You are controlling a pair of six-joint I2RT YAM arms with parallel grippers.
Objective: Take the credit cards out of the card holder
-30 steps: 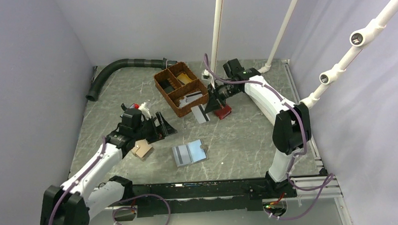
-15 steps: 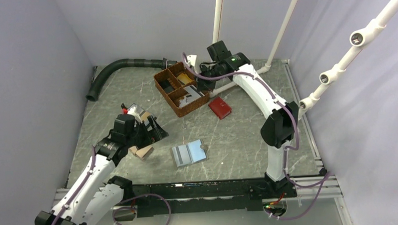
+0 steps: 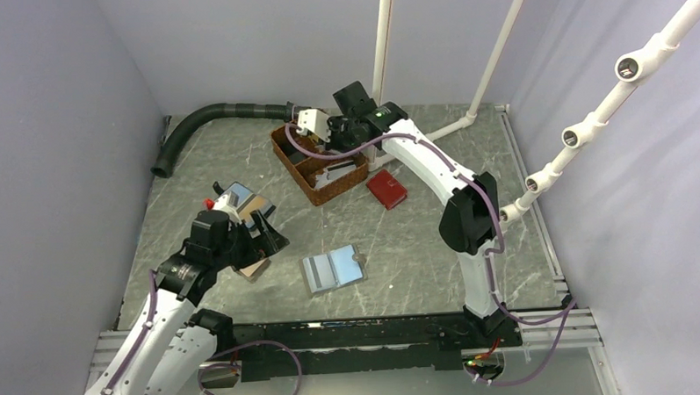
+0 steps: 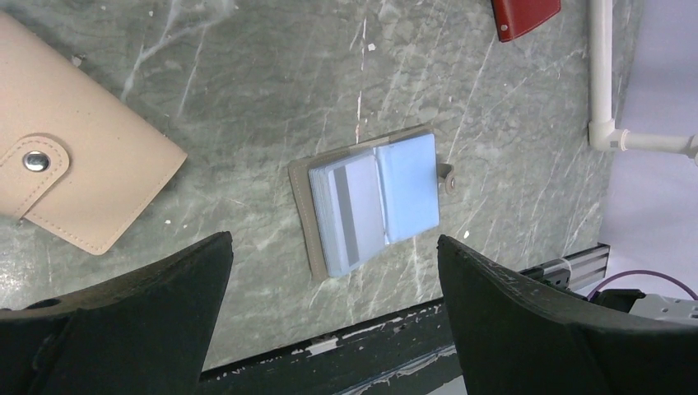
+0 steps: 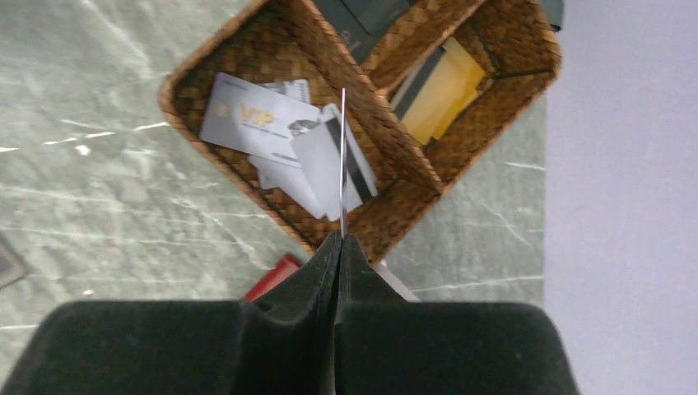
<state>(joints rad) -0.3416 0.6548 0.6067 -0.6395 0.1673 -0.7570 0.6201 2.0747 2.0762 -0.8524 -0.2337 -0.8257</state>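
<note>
- Card holder (image 3: 333,270) lies open on the grey marbled bench (image 3: 419,248) in the overhead view, blue inside up, near the middle of the near edge.
- The left gripper (image 3: 264,231) hangs over the bench to the left of the holder. A tan wallet (image 3: 254,269) lies just below it.
- The right gripper (image 3: 325,135) reaches over a woven basket (image 3: 329,191) towards the far edge. A red wallet (image 3: 387,188) lies just right of the basket.
- In the left wrist view, the two black fingers (image 4: 123,329) stand wide apart, released and holding nothing.
- Between them the card holder (image 4: 411,185) lies flat, its small tab at one side. A pale credit card (image 4: 354,216) with a dark stripe sits in one half.
- The tan wallet (image 4: 74,181), with a metal snap, lies well apart from the holder.
- In the right wrist view, the right gripper (image 5: 339,247) is clenched on a thin card (image 5: 342,164), seen edge-on.
- This card is held above the basket (image 5: 197,66), over a compartment where loose cards (image 5: 255,119) lie, one marked VIP.
- The neighbouring compartment holds yellow items (image 5: 449,90).
</note>
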